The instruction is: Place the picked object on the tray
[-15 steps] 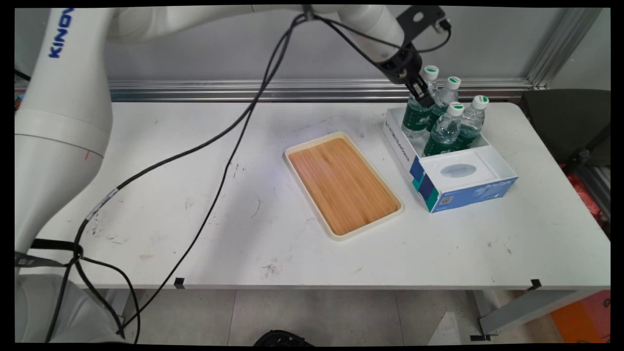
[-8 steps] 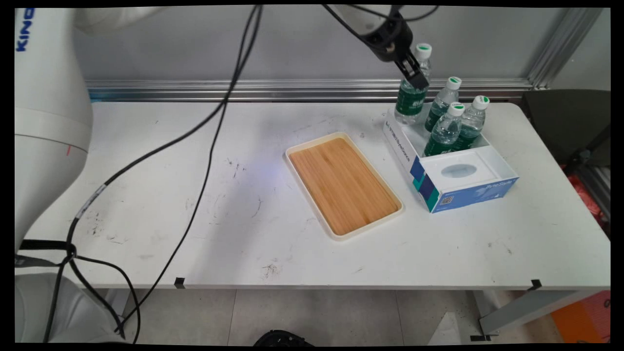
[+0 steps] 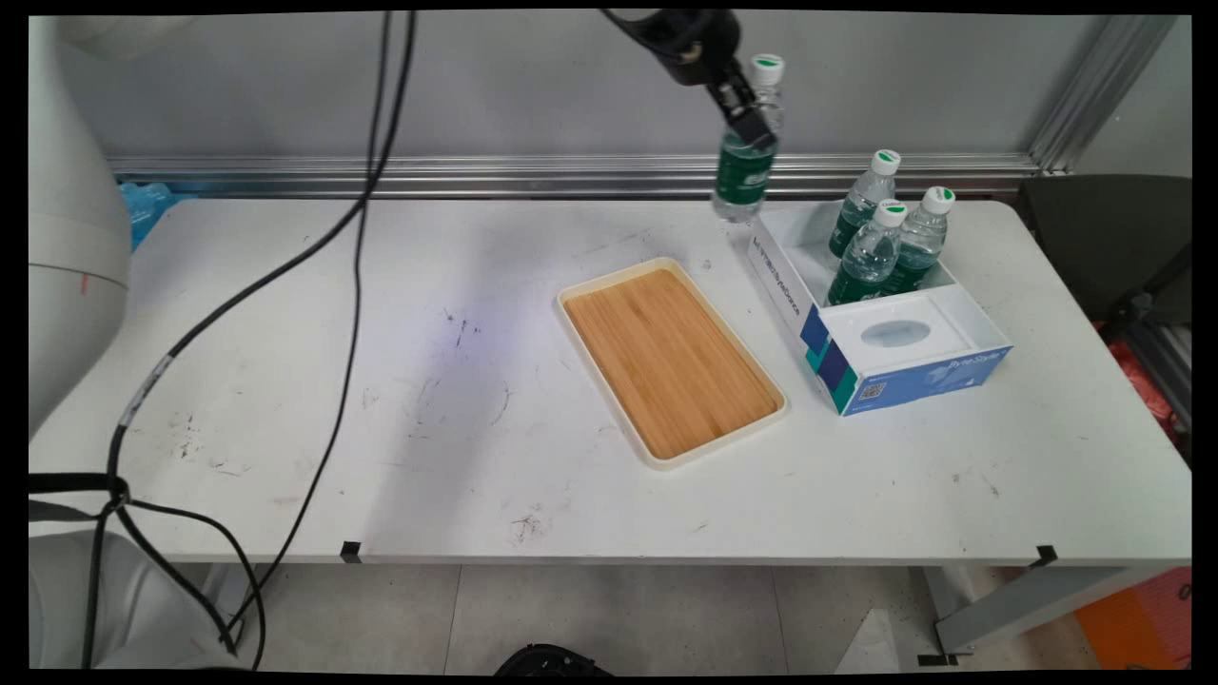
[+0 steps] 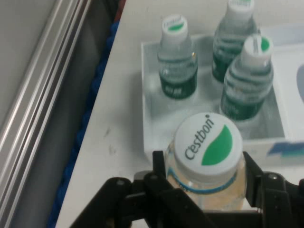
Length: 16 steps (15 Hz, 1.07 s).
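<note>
My gripper (image 3: 752,124) is shut on a water bottle (image 3: 745,176) with a green label and white cap, hanging in the air above the table's far edge, just left of the white and blue box (image 3: 913,371). In the hand view the held bottle's cap (image 4: 205,142) reads Cestbon and sits between my fingers (image 4: 161,164), with the gripper (image 4: 205,166) closed around its neck. Three more bottles (image 3: 871,252) stand upright in the box's far compartment, also seen as three bottles (image 4: 178,61) in the hand view.
A bamboo tray with a white rim (image 3: 609,281) lies at the table's middle, left of the box. Black cables (image 3: 352,285) hang across the left half. A metal rail (image 3: 476,176) runs along the wall behind the table.
The gripper lifted one bottle out of the box and carried it up and to the left; three bottles stay in the box.
</note>
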### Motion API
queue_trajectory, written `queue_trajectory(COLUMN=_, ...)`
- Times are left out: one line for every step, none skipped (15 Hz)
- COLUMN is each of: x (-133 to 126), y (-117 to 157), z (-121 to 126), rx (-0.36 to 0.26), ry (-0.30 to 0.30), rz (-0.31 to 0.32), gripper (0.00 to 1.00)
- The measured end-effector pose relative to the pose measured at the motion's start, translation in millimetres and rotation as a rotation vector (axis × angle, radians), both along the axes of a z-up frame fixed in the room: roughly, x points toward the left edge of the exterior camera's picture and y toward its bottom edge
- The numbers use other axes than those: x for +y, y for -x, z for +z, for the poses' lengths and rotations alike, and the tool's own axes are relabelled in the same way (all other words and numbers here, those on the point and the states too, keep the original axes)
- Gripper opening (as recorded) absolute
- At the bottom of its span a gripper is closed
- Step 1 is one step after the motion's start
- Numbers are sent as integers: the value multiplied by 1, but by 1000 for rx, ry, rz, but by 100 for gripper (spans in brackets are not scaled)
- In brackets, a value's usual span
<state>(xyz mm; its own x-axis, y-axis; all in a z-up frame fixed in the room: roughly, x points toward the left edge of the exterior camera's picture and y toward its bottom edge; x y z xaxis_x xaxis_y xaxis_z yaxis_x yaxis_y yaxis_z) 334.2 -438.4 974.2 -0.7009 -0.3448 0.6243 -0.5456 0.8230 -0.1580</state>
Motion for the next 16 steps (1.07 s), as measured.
queue_trajectory(x=5, y=-9, z=1, rx=-12, ry=-9, rz=-1, gripper=0)
queue_trajectory(x=9, y=-17, z=2, rx=-24, ry=-18, rz=-4, gripper=0)
queue_trajectory(x=14, y=-26, z=1, rx=-36, ry=-28, rz=-9, gripper=0)
queue_trajectory(x=18, y=-34, z=0, rx=-48, ry=-37, rz=-14, gripper=0)
queue_trajectory(x=22, y=-40, z=-1, rx=-56, ry=-45, rz=-19, gripper=0)
queue_trajectory(x=25, y=-47, z=-4, rx=-65, ry=-53, rz=-25, gripper=0)
queue_trajectory(x=28, y=-52, z=-7, rx=-70, ry=-61, rz=-33, gripper=0)
queue_trajectory(x=30, y=-56, z=-11, rx=-74, ry=-68, rz=-40, gripper=0)
queue_trajectory(x=32, y=-58, z=-14, rx=-75, ry=-72, rz=-44, gripper=0)
queue_trajectory(x=33, y=-61, z=-18, rx=-77, ry=-77, rz=-51, gripper=0)
queue_trajectory(x=33, y=-63, z=-24, rx=-77, ry=-83, rz=-60, gripper=0)
queue_trajectory(x=34, y=-65, z=-30, rx=-75, ry=-87, rz=-70, gripper=0)
queue_trajectory(x=33, y=-65, z=-35, rx=-73, ry=-90, rz=-79, gripper=0)
queue_trajectory(x=32, y=-66, z=-42, rx=-69, ry=-93, rz=-88, gripper=0)
queue_trajectory(x=31, y=-65, z=-49, rx=-66, ry=-95, rz=-97, gripper=0)
queue_trajectory(x=30, y=-65, z=-56, rx=-63, ry=-96, rz=-103, gripper=0)
